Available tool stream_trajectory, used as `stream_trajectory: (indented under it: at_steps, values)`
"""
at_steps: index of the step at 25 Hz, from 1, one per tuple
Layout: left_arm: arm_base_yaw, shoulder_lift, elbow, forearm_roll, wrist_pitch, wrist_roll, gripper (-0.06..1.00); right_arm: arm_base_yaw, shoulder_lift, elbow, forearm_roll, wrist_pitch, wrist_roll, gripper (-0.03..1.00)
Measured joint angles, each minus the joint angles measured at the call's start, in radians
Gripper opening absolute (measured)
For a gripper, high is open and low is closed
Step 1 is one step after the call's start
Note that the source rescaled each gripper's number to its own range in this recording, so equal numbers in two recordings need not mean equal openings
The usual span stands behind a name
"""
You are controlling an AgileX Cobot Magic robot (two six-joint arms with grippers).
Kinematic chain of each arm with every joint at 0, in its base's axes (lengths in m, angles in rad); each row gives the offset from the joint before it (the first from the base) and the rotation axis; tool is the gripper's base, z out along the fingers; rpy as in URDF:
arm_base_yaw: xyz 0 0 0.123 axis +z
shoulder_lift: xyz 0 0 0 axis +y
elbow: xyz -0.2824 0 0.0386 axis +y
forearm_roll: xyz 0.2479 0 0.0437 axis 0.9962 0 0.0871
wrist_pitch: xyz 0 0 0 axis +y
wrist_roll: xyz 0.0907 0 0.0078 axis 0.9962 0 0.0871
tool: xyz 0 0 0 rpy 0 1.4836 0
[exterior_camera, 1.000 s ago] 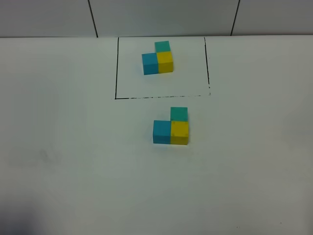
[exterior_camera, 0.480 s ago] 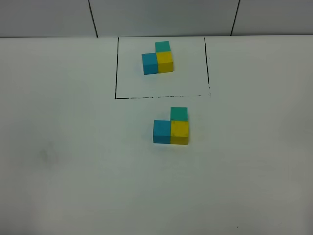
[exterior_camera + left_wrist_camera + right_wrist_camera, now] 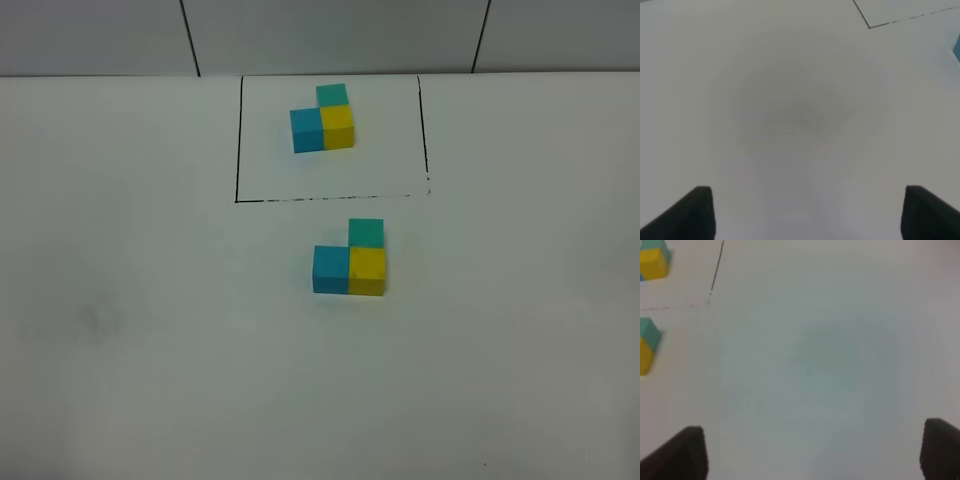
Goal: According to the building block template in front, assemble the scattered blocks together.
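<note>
**Both L shapes sit on the table, grippers wide**

I see the building block template (image 3: 323,120) inside its black frame (image 3: 237,140), upper centre. The scattered blocks (image 3: 350,258) sit joined in an L mid-frame. My left gripper (image 3: 807,212) and right gripper (image 3: 815,452) hang spread apart, holding nothing, over bare white table (image 3: 150,300).

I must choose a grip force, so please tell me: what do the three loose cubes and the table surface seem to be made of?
The blue cube, yellow cube and teal-green cube look like matte painted wood or hard plastic: flat even colour, crisp edges, no glare. The table looks like a smooth, matte white sheet or laminate.
</note>
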Motion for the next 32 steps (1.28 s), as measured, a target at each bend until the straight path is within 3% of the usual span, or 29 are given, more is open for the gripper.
stream_trajectory:
  at_steps: [9,32]
  values:
    - [0.0,0.0,0.0,0.007,0.0,-0.045,0.76,0.0,0.0,0.0,0.0,0.0,0.0,0.73]
    - [0.0,0.0,0.0,0.007,-0.002,-0.046,0.76,0.0,0.0,0.0,0.0,0.0,0.0,0.73]
